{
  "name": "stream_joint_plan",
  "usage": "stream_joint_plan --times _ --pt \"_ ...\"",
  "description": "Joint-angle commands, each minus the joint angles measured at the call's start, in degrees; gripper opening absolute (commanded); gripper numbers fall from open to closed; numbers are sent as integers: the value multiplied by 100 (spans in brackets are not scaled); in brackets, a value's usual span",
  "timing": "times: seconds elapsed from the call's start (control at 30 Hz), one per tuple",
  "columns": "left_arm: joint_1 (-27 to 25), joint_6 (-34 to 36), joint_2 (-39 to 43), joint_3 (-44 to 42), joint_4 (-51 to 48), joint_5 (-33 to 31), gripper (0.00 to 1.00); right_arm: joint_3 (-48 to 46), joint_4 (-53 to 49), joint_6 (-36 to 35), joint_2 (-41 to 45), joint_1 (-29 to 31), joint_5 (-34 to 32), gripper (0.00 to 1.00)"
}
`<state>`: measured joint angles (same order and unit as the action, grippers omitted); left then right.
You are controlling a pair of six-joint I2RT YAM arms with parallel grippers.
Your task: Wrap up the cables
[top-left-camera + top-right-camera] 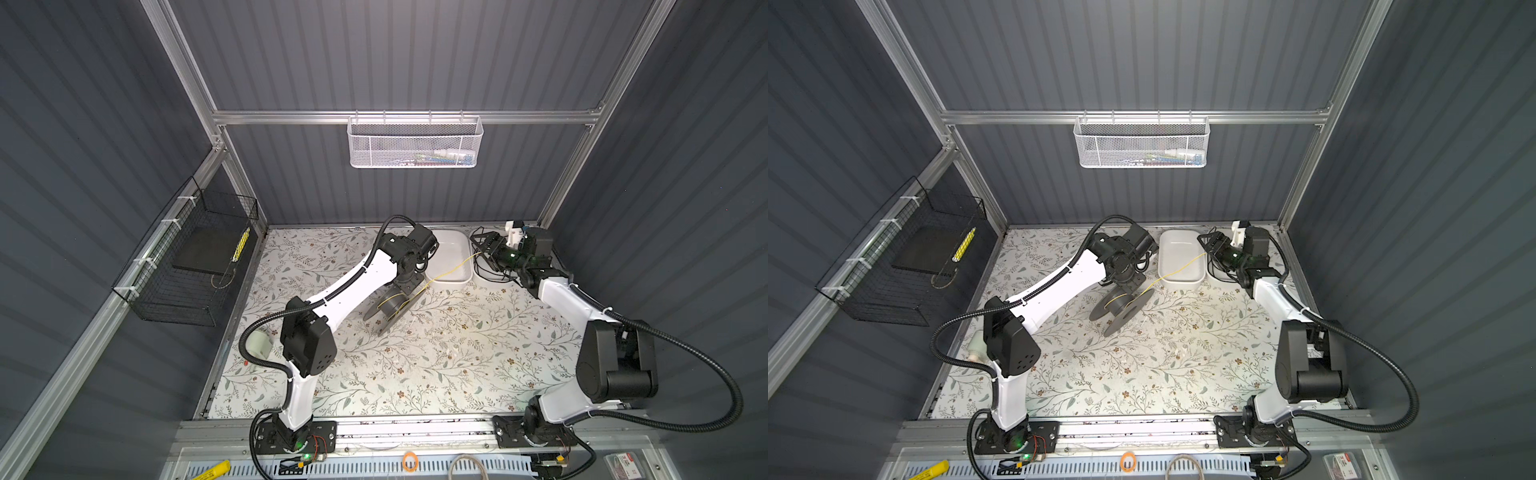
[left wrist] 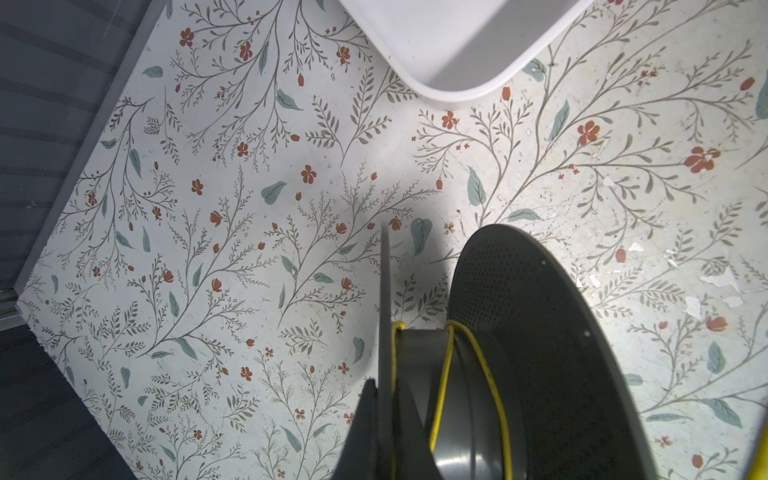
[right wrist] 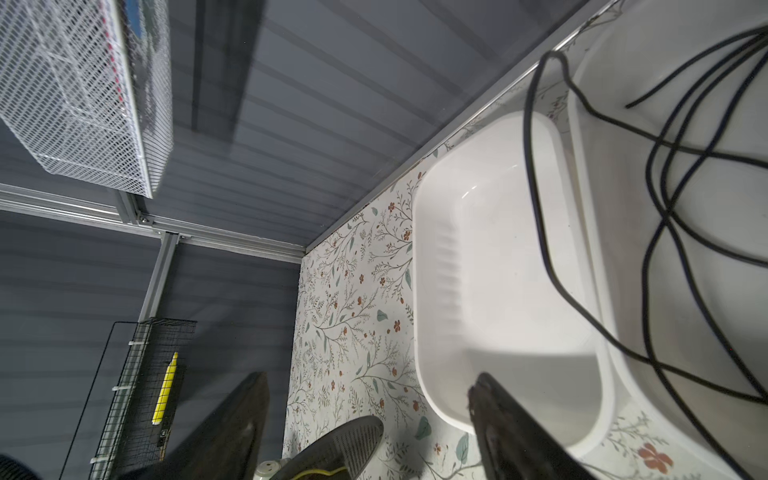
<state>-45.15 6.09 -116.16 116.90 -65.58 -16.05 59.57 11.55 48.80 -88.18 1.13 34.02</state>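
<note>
I had the dark grey plastic spool (image 1: 388, 307) pinched by one flange in the left gripper's (image 1: 408, 286) closed jaws. The right gripper (image 3: 368, 386) gaped wide, empty. The thin yellow wire (image 1: 453, 269) made few turns on the hub beside the left jaws, its tail running toward the right ones; most winding remained, I judged.

You've got a very thin, bright yellow wire (image 1: 451, 270) here. A few loose turns of it sit around the hub of the dark grey spool (image 1: 384, 309). The rest leaves the spool and runs nearly straight across the white tray (image 1: 452, 280).
</note>
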Motion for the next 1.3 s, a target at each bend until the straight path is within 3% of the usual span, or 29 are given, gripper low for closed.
stream_joint_plan --times 0.0,0.23,0.53,0.67,0.77,0.9,0.97,1.13,1.27 --pt "57 126 -227 484 -352 -37 0 122 -273 -234 285 2 133 80" --pt "167 121 -412 725 -379 122 0 87 -1002 -654 477 -97 -175 84" --pt "164 90 -139 286 -45 342 0 -197 -166 90 297 -543 689 85" --pt "164 80 -96 218 45 342 0 -210 -90 288 415 -552 717 83" --pt "166 95 -69 170 89 328 0 -243 -64 405 512 -542 589 64" --pt "164 94 -4 21 198 345 0 -323 8 561 674 -543 440 18" --pt "173 95 -11 -14 189 336 0 -315 83 668 722 -548 450 4" --pt "178 101 124 -143 209 326 0 -354 65 804 992 -557 270 0" --pt "174 164 448 -481 224 578 0 38 -307 488 954 -551 -17 0"
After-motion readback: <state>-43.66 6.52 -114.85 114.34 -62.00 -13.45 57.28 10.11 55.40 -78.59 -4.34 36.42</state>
